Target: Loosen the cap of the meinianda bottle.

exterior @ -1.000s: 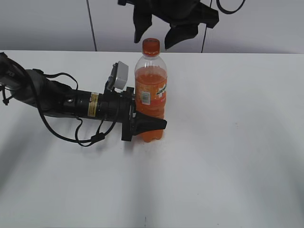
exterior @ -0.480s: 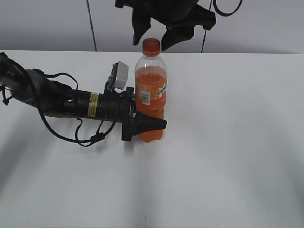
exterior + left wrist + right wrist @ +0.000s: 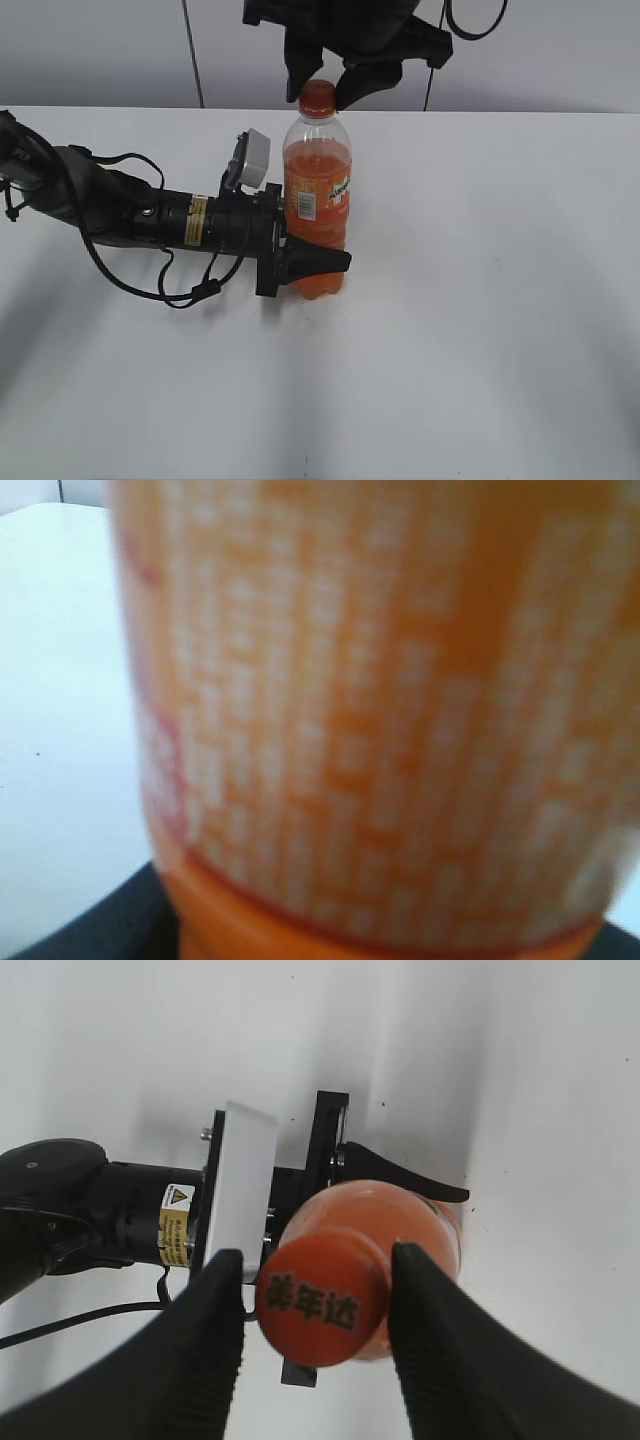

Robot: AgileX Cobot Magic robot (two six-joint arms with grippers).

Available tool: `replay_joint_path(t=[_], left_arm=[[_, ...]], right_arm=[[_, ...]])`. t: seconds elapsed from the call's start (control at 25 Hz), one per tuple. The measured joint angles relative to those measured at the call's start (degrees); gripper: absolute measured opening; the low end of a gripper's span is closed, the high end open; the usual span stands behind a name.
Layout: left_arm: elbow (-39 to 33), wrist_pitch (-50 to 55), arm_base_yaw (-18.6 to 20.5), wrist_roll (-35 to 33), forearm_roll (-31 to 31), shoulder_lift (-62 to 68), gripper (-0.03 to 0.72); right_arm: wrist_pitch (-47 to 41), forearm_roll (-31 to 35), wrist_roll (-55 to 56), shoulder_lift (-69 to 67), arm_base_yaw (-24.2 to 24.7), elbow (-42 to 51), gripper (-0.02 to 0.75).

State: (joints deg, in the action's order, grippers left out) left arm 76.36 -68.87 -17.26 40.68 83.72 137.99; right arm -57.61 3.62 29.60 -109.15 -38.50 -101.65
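The right gripper [image 3: 322, 84] had dropped and narrowed around the cap [image 3: 318, 95], slim gaps remaining; the left gripper [image 3: 310, 262] stayed clamped on the meinianda bottle [image 3: 318, 205].

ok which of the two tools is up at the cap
The right tool, its fingers either side of the cap. The left tool grips the meinianda bottle low down.

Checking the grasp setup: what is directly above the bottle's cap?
The right gripper hangs over the cap, one finger on each side. Whether the pads touch it cannot be seen. The left gripper holds the meinianda bottle low down.
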Motion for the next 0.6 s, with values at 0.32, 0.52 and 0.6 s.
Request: replay_joint_path(t=[0.32, 0.52, 0.6], left_arm=[[0.0, 0.0, 0.0, 0.0, -0.06, 0.0, 0.411], [0.0, 0.05, 0.0, 0.0, -0.18, 0.0, 0.411], [0.0, 0.05, 0.0, 0.0, -0.18, 0.0, 0.411]], right_arm=[[-0.23, -0.36, 0.0, 0.0, 0.0, 0.0, 0.328], [-0.4, -0.93, 0.0, 0.0, 0.0, -0.05, 0.283], [-0.41, -0.93, -0.05, 0.0, 0.0, -0.02, 0.283]])
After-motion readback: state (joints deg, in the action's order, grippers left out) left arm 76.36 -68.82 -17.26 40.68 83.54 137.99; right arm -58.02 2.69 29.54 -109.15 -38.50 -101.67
